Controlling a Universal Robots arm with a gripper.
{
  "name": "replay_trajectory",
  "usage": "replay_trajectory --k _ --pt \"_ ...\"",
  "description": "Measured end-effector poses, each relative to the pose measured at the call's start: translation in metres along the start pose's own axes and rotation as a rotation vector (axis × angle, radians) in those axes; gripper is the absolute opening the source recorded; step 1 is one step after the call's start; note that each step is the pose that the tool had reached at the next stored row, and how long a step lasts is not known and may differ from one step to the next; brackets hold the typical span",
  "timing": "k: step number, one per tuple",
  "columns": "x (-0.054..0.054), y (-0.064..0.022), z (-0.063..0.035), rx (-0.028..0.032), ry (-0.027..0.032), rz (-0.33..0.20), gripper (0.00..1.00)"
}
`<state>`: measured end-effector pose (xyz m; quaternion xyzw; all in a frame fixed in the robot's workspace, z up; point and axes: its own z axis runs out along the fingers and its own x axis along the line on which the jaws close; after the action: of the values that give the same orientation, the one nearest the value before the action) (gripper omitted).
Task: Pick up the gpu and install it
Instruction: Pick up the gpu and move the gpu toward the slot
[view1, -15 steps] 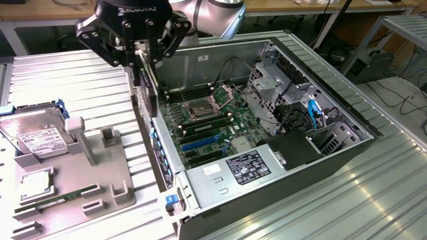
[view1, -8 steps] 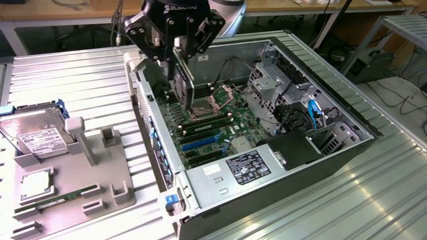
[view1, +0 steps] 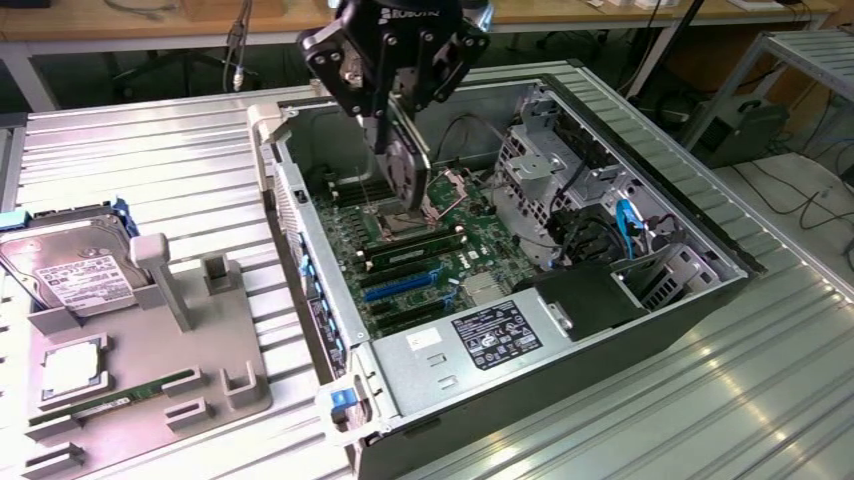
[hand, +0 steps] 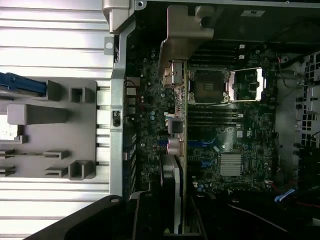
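The gpu, a thin black card, hangs edge-down from my gripper, which is shut on its upper edge. It hovers inside the open computer case, above the motherboard and near the CPU socket. The blue expansion slots lie a little further toward the power supply. In the wrist view the gpu appears edge-on, its silvery bracket near the case's rear wall. My gripper holds the card's near edge there.
A grey fixture tray stands at the exterior view's left, carrying a silver hard drive, a processor and a green memory stick. Inside the case sit the power supply and the drive cage with cables.
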<state>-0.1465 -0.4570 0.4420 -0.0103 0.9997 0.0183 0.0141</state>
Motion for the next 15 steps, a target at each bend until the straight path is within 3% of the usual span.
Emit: replay_trajectory --k 7,15 --pt "-0.040 -0.0009 0.0011 0.0000 0.0000 0.000 0.28" --pt "-0.074 -0.0016 0.0021 0.0000 0.0000 0.000 0.28"
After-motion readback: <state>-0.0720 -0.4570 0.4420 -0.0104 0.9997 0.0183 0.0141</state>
